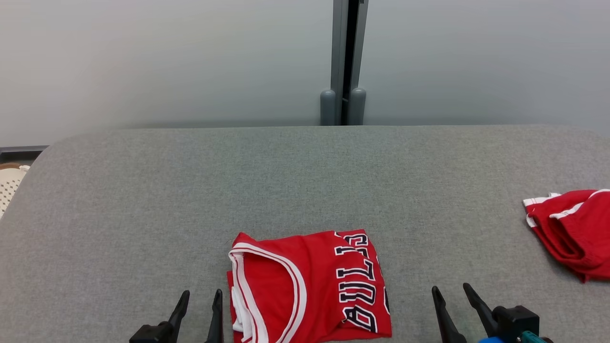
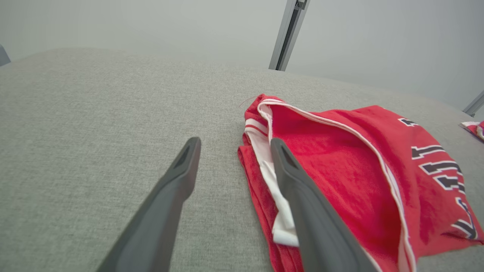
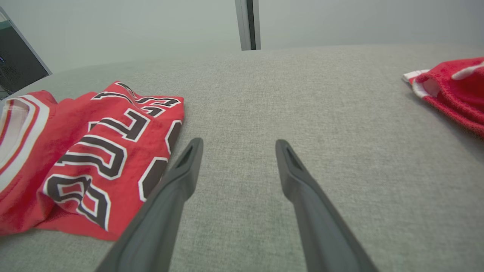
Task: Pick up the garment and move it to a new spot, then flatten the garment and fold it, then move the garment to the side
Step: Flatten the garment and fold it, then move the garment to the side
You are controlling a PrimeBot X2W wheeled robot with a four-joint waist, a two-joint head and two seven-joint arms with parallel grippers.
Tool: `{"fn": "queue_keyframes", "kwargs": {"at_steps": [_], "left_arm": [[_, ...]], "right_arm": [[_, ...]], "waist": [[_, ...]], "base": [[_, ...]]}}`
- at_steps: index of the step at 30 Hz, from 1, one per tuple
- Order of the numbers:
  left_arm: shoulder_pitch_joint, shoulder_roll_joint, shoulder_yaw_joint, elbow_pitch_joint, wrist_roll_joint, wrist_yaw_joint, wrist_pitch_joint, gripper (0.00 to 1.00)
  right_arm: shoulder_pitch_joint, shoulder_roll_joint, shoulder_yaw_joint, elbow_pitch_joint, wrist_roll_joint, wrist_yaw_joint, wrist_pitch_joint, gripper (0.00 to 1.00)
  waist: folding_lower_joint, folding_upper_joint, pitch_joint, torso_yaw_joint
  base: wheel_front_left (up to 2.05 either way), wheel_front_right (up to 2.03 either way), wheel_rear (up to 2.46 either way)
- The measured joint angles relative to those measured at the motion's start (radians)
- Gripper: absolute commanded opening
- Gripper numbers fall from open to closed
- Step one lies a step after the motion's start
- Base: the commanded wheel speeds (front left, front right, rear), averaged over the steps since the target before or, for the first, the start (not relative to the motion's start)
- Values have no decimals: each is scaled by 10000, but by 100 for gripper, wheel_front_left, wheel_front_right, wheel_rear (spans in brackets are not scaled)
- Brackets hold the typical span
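Head view: the folded red garment (image 1: 310, 286) lies at the near middle of the grey worktop (image 1: 305, 181), between the left claw (image 1: 201, 292) and right claw (image 1: 451, 287), both open and empty; its near edge is cropped, so folding is probably finished; next, grip all layers and carry it aside.

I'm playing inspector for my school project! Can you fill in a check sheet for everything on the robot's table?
Surface: grey fabric-covered table, flat, no stains seen.
Job's things: red Bulls jersey, folded, lying near the front between the grippers.
Clutter: second red garment with white stripes, crumpled at the robot's far right.
Grippers: left gripper open, empty, beside the jersey's left edge; right gripper open, empty, over bare fabric to the jersey's right.
Cables: nothing seen.
Surroundings: pale wall with a grey post behind the table; a white perforated object past the table's left side.
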Motion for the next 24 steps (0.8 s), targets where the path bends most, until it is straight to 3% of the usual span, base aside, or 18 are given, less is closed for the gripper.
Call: {"fn": "queue_keyframes", "kwargs": {"at_steps": [9,15,24], "left_arm": [[214,4,-90,-176,54,-8,-2,100],[107,4,-188,-136,36,-27,-2,100],[-16,4,-316,63,-25,-31,-2,100]], "right_arm": [[31,4,176,173,115,0,-2,100],[-977,8,1093,593,209,0,-4,100],[-2552,6,1509,3434,-90,0,474,100]], "waist": [[0,0,-22,132],[0,0,143,468],[0,0,434,1184]], "base": [[0,0,0],[0,0,0],[0,0,0]]}}
